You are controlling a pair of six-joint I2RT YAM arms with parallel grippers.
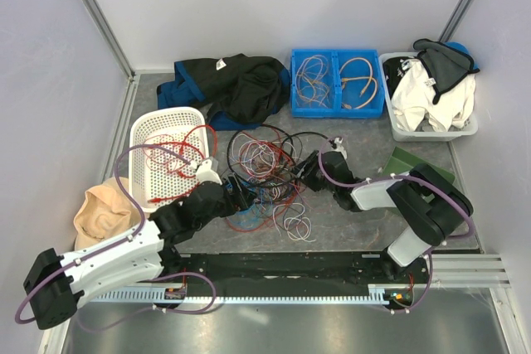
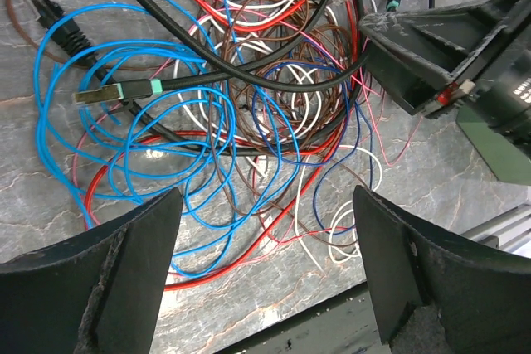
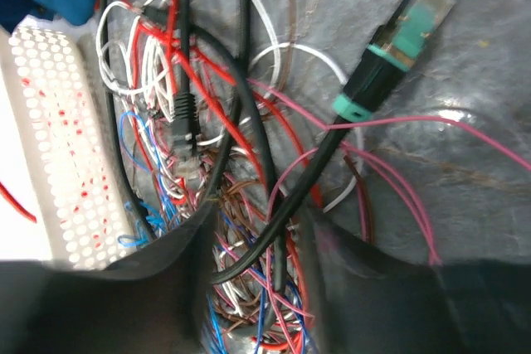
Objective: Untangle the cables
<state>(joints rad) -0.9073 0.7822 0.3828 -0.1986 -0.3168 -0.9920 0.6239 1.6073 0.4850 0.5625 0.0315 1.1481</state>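
Observation:
The cables (image 1: 264, 173) lie in a messy tangle of red, black, white, blue and brown wires mid-table. My left gripper (image 1: 239, 201) hovers at the tangle's near-left edge. In the left wrist view it (image 2: 265, 267) is wide open and empty above blue and red loops (image 2: 166, 163). My right gripper (image 1: 308, 173) is at the tangle's right side. In the right wrist view it (image 3: 257, 242) is partly open, low in the wires, with a black cable (image 3: 319, 163) running between the jaws to a teal connector (image 3: 398, 39). The jaws are not clamped on it.
A white perforated basket (image 1: 166, 116) with red wires stands left of the tangle. A blue bin (image 1: 336, 53) holding coiled cables, a dark jacket (image 1: 236, 89) and a white bin (image 1: 431, 134) of clothes are at the back. A beige cloth (image 1: 99, 213) lies near left, a green tray (image 1: 413, 162) right.

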